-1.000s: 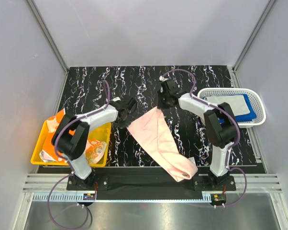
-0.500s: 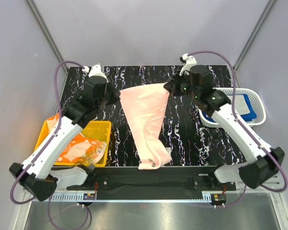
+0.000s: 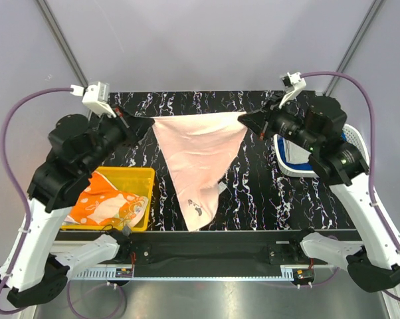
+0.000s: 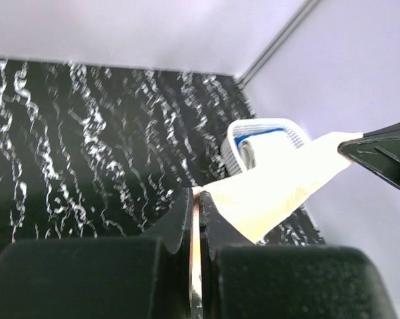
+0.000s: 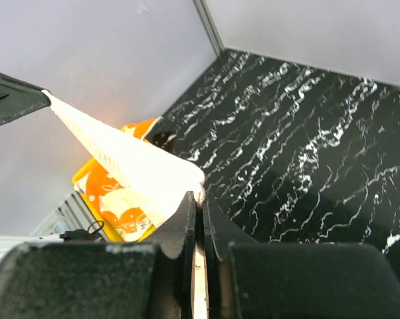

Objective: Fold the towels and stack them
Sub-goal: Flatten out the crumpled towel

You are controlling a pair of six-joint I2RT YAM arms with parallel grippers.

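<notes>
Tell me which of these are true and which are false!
1. The left gripper and right gripper each pinch a corner of the pink towel. True.
2. The pink towel is folded in a neat stack. False: it hangs spread out between the two grippers.
3. An orange-and-white towel lies in the yellow bin. True.
4. The white basket sits on the robot's left. False: it is on the right, beyond the right arm.
5. A blue towel shows inside the basket. True.
</notes>
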